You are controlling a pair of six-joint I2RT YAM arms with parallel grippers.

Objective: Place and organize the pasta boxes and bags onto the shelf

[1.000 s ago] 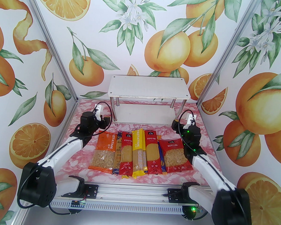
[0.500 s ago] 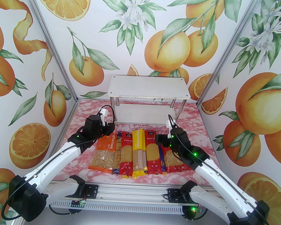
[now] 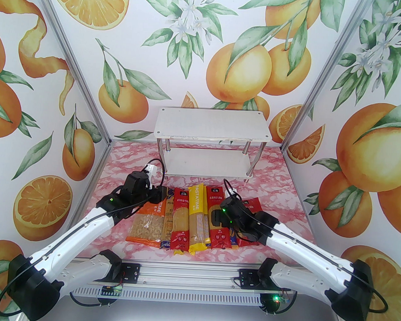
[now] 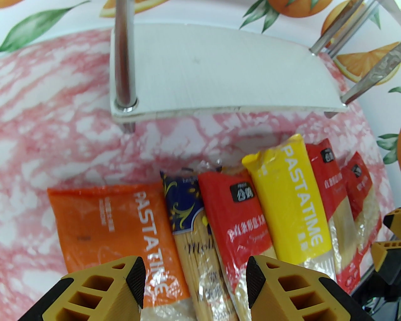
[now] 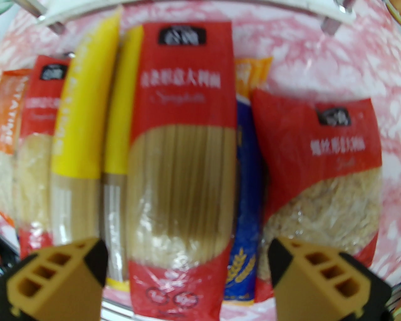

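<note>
Approach for a first pick, nothing gripped: left gripper point(image 4: 195, 276) part-spread above the orange bag point(image 4: 106, 213) and dark blue pack point(image 4: 183, 203), right gripper point(image 5: 188, 257) wide above a red spaghetti pack point(image 5: 181, 156), packs lying in front of the shelf point(image 3: 212, 127); next, likely lowering and closing; "PASTATIME" legible on orange bag and yellow pack point(image 4: 294, 194).

Two red spaghetti packs point(image 3: 180, 222) point(image 5: 181, 150), yellow packs point(image 5: 78, 125) point(image 5: 116, 141) point(image 5: 252, 73), two dark blue packs point(image 4: 181, 203), two wide bags point(image 3: 146, 217) point(image 5: 247, 175) point(image 5: 316, 163), one shelf point(image 3: 215, 127)

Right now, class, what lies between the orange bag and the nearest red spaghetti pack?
A dark blue spaghetti pack, clearest in the left wrist view.
</note>
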